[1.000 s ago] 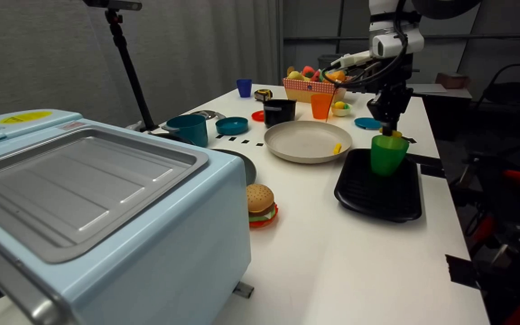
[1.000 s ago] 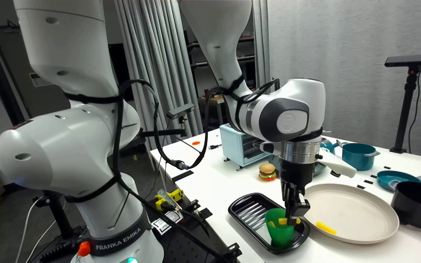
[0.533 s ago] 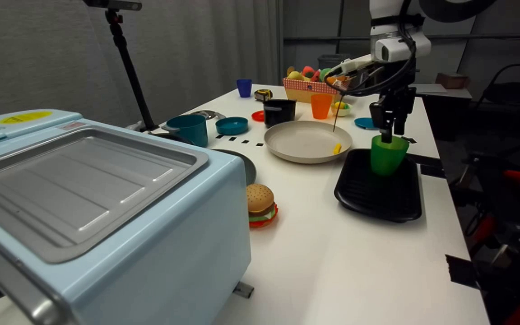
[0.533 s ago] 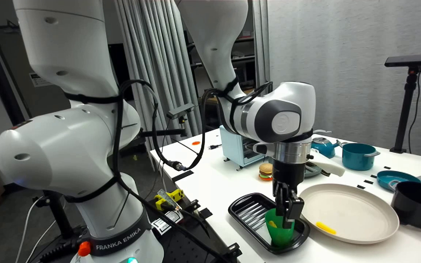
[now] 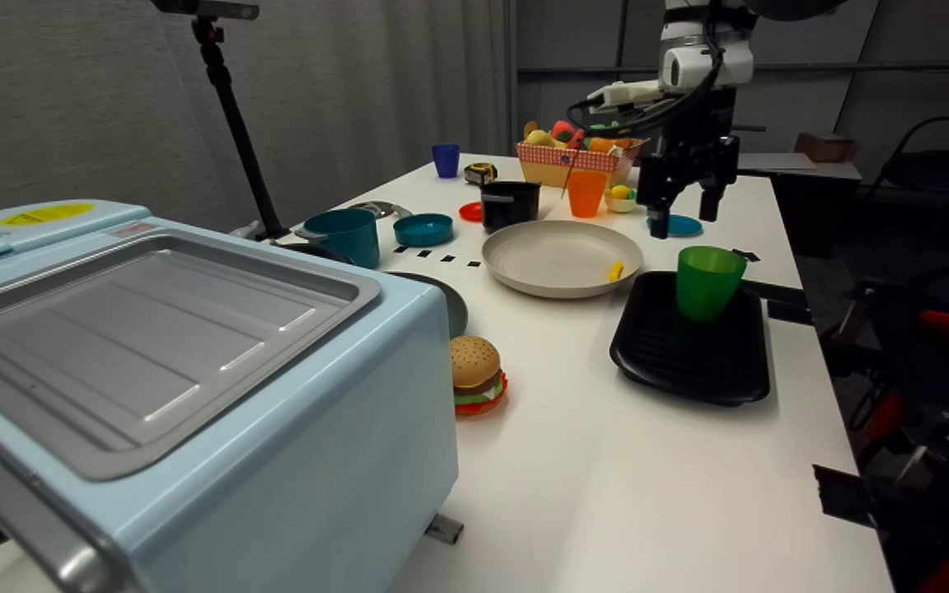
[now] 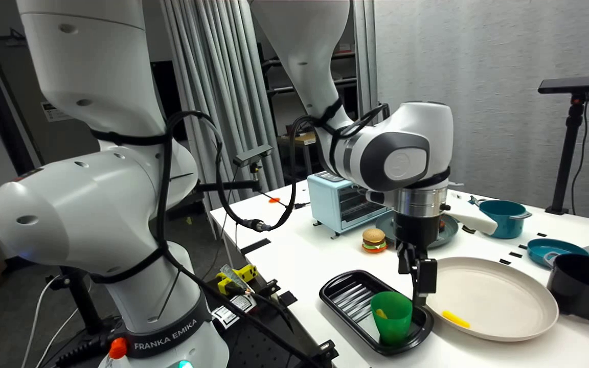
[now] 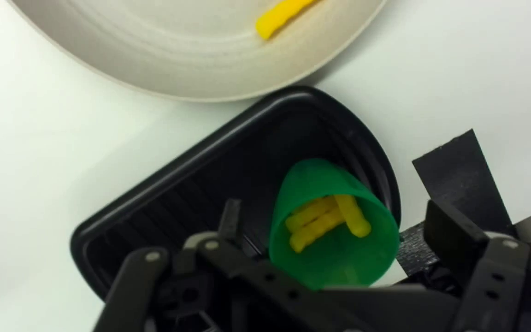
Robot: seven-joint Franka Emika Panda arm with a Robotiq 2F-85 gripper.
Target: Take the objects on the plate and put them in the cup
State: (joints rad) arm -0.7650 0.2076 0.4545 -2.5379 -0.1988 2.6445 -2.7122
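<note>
- Fingers (image 7: 452, 228) stood spread, holding nothing, just clear of the green cup (image 6: 397, 327); a low swing risked tipping it, spilling its yellow pieces (image 7: 319, 229).
- Near the cup, one yellow stick (image 6: 456, 319) lay on the plate (image 6: 499, 291); an off-centre pinch risked flicking it.

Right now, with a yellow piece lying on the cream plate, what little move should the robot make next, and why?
Probably shift the open hand across until it hangs above the yellow piece on the cream plate. The hand holds nothing, three other yellow pieces already show inside the green cup, and this is the only one visible on the plate.
</note>
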